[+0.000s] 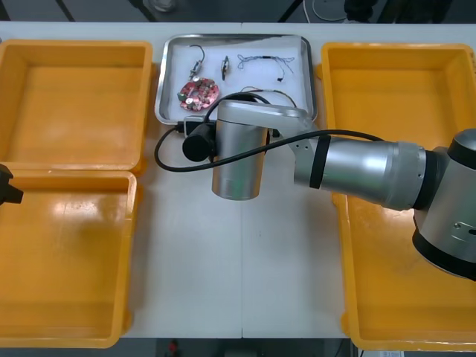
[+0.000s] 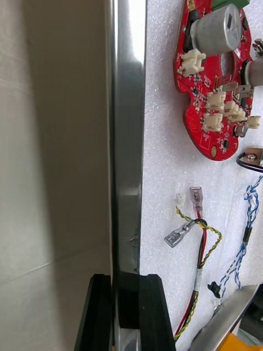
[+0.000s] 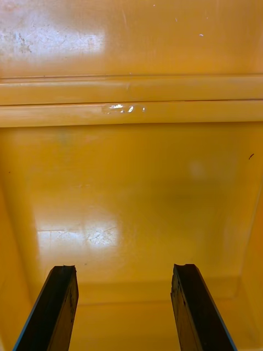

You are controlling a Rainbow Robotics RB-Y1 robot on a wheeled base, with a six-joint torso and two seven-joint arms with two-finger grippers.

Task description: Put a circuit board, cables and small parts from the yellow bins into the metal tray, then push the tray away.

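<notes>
The metal tray [image 1: 160, 97] lies at the table's far middle, white inside. In it are a round red circuit board [image 1: 198, 91], a blue and white cable [image 1: 264, 63], a black cable [image 1: 271, 94] and two small metal parts [image 1: 195, 65]. My right arm reaches across to the tray's near edge, and my right gripper [image 1: 195, 123] sits at that edge. In the right wrist view its fingers [image 2: 98, 318] straddle the tray's rim [image 2: 129, 137], shut on it. Beyond them lie the board [image 2: 211, 82] and a red and yellow cable [image 2: 200, 247]. My left gripper [image 3: 123, 307] hangs open over the near left bin [image 3: 131, 181].
Two yellow bins stand at each side: far left [image 1: 74, 104], near left [image 1: 67, 260], far right [image 1: 394, 89], near right [image 1: 387, 282]. Bare table [image 1: 223, 268] runs between them in front of the tray. My left gripper [image 1: 7, 190] shows at the left edge.
</notes>
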